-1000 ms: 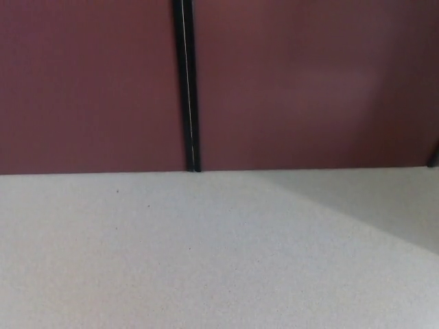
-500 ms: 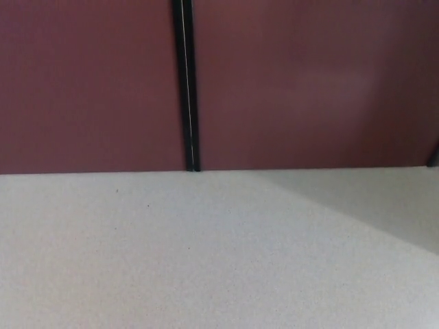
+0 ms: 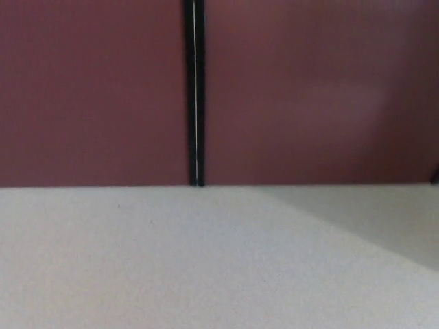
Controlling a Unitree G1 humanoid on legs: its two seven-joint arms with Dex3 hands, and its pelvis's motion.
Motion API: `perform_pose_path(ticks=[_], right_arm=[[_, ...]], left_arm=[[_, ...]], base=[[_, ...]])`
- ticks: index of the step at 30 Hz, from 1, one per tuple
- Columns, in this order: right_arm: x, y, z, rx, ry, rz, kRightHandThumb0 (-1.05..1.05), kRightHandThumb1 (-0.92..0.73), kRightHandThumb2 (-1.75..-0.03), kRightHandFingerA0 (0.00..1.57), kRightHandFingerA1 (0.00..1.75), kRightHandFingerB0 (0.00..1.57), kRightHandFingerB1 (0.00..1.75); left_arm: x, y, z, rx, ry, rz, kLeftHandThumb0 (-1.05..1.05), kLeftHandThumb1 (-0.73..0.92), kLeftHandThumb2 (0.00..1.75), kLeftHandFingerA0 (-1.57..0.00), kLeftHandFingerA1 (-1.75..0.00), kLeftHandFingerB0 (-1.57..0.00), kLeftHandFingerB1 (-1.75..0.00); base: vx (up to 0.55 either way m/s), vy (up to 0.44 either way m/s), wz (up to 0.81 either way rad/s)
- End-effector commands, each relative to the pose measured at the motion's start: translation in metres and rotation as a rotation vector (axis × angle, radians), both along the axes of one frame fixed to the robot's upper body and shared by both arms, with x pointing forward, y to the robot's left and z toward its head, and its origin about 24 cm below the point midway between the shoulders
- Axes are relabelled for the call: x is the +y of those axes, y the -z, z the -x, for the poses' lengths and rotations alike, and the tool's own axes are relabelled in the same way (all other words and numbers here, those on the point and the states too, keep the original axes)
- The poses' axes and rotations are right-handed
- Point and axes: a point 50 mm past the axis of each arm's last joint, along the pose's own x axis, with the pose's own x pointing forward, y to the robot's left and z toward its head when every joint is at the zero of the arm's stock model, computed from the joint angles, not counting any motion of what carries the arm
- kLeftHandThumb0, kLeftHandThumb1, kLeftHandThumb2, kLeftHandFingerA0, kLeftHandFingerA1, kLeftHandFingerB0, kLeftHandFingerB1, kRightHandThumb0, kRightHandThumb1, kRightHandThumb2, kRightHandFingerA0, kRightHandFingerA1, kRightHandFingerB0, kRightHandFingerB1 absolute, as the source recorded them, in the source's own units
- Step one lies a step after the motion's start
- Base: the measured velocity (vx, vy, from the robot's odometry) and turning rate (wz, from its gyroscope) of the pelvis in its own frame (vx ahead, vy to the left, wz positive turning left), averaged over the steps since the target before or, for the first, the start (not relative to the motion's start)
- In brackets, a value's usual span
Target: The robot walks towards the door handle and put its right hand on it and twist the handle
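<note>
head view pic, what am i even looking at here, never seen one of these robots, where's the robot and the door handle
This picture comes from a camera on the head of a humanoid robot, tilted down at what is in front of it. The robot has two arms with black three-fingered hands, but neither hand shows here, so nothing is being held.

The top half is two dark red panels, probably partition walls, standing side by side. The thin black vertical strip is the gap or seam between them, with a faint pale line down its middle. The bottom half is a pale, lightly speckled tabletop, with a soft grey shadow across its right side.

No door handle appears. The picture is also a little blurred.
</note>
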Motion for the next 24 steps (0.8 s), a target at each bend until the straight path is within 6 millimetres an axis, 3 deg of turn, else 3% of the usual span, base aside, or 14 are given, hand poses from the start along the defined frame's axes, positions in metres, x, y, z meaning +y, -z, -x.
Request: perform_pose_path(ticks=[1, 9, 24], right_arm=[[-0.0017, -0.0002, 0.0024, 0.01, -0.007, 0.015, -0.19, -0.58, -0.57, 0.81, 0.51, 0.63, 0.43], [-0.0013, -0.0001, -0.0029, 0.015, -0.028, 0.009, -0.2, -0.59, -0.57, 0.81, 0.51, 0.64, 0.43], [0.0016, 0.0013, 0.0007, 0.031, -0.048, -0.015, -0.23, -0.59, -0.57, 0.78, 0.49, 0.63, 0.43]], left_arm=[[-0.0007, 0.0006, 0.0013, 0.003, 0.006, 0.0, -0.1, 0.66, 0.59, -0.6, -0.5, -0.37, -0.38], [-0.0005, 0.0002, -0.0012, 0.01, 0.025, -0.014, -0.1, 0.66, 0.59, -0.61, -0.51, -0.38, -0.38], [0.0037, -0.0017, 0.0066, 0.043, 0.077, -0.043, -0.09, 0.66, 0.59, -0.61, -0.5, -0.39, -0.38]], base=[[0.38, 0.16, -0.12], [0.2, 0.109, 0.08], [0.3, -0.056, 0.02]])
